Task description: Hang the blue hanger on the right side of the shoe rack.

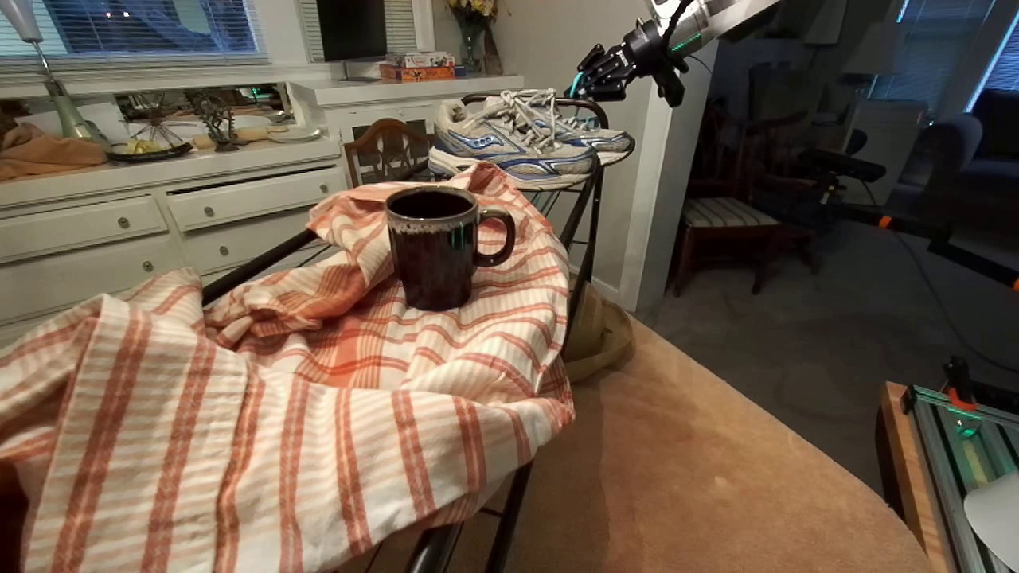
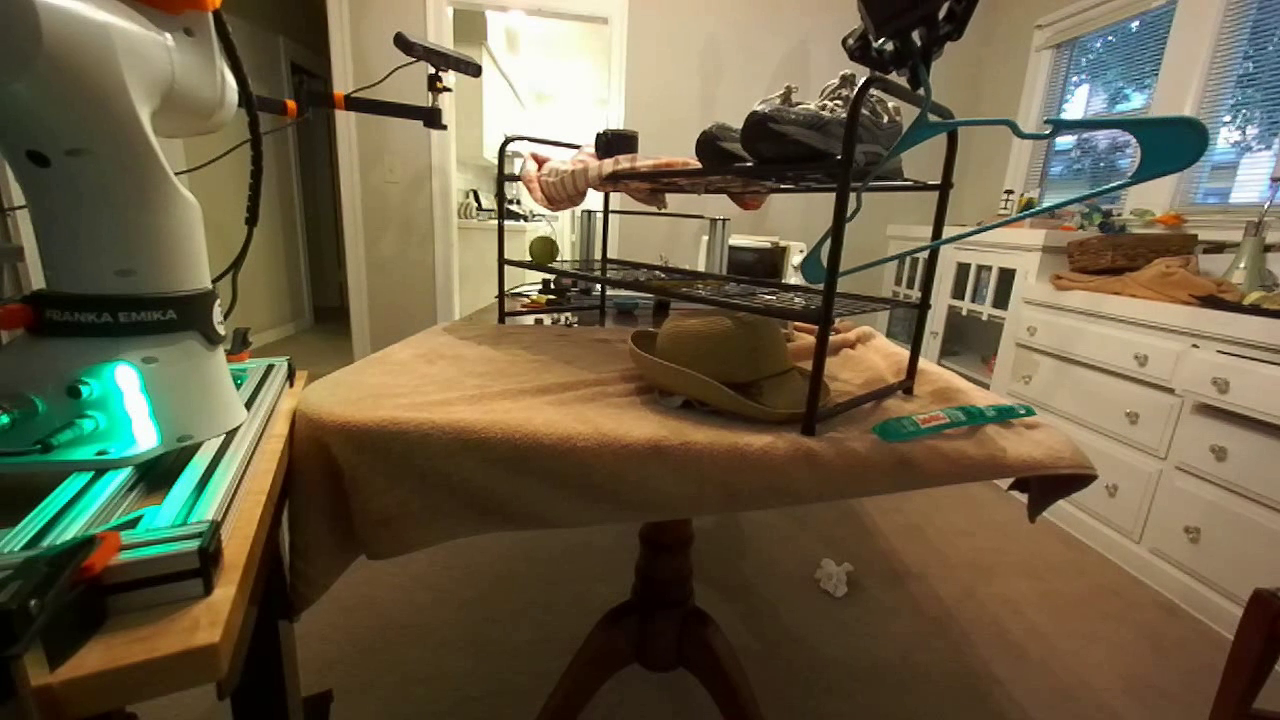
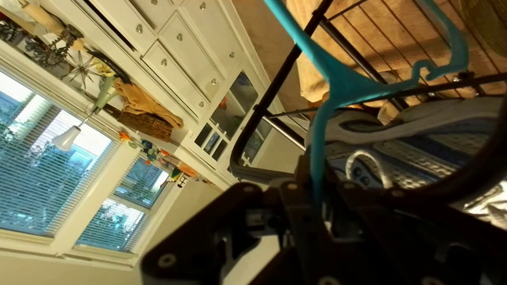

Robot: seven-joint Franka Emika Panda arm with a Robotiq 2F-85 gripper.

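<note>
The blue hanger [image 2: 1165, 145] hangs tilted from my gripper [image 2: 915, 68] at the end of the black shoe rack [image 2: 829, 300]. My gripper is shut on the hanger's hook; its fingers hide the hook's tip. In the wrist view, the hanger [image 3: 348, 85] runs up from the fingertips [image 3: 317, 170] and crosses the view of the rack's bars [image 3: 277, 81]. The gripper is just above the rack's top end bar. I cannot tell whether the hook touches that bar. In an exterior view, only a teal sliver of the hanger [image 1: 575, 83] shows at the gripper [image 1: 587, 79].
Grey and blue shoes [image 1: 517, 147] sit on the top shelf at this end. A dark mug [image 1: 434, 255] stands on a striped cloth [image 1: 342, 446] further along. A hat [image 2: 740, 360] lies under the rack. A green packet [image 2: 955, 420] lies by the rack's foot.
</note>
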